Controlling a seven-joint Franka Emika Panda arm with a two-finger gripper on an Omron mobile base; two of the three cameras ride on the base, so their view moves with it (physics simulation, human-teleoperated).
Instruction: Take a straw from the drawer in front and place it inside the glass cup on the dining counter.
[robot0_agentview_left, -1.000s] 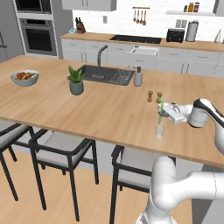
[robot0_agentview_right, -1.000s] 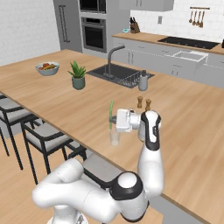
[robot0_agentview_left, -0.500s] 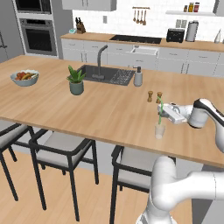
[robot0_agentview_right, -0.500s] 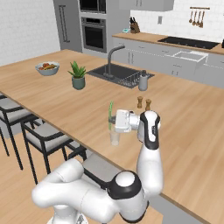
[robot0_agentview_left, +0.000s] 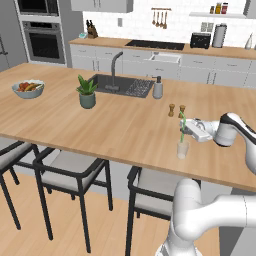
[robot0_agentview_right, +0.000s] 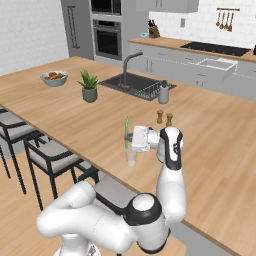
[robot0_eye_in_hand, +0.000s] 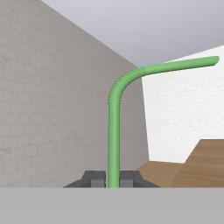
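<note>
- Dining counter: the long wooden top serves as the landmark. The glass cup stands on it near its front edge, well apart from the black sink.
- Arm: the forearm reaches out level over the counter, wrist turned sideways, which brings the gripper just above and beside the cup.
- Glass cup: upright and clear, so its mouth is free to receive the straw from above.
- Straw: green, held roughly upright over the cup, its lower end at or in the cup's mouth; which cannot be told.
- Pincer: narrow, both fingers clamped on the straw's stem, bent end away from the hand.
</note>
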